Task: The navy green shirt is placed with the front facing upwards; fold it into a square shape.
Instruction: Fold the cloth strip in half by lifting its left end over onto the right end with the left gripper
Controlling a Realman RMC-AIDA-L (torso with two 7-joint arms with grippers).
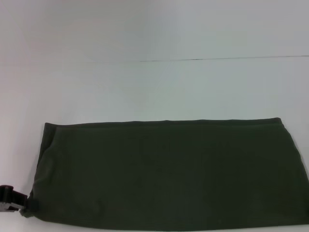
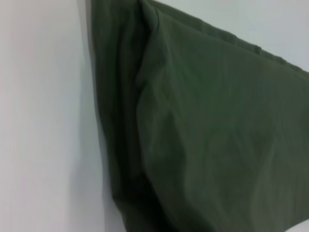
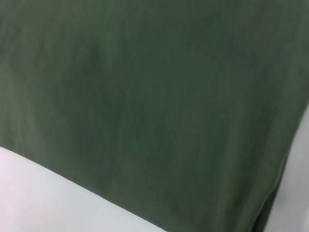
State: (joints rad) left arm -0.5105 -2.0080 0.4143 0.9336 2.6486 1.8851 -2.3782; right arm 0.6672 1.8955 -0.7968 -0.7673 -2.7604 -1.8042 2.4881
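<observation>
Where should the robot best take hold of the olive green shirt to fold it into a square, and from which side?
Probably the short end edges. The olive green shirt lies as a wide flat band on the white table, so bringing one end over the other should square it. The left gripper is at the near left corner; approach from outside.

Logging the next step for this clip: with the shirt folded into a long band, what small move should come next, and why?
Probably the left gripper, at the near left corner of the dark olive-green cotton shirt, should open and let go of that end. The shirt lies as a wide flat rectangle on the white table, plain side up, so the end can be released; one crosswise fold would then bring it closer to square.
</observation>
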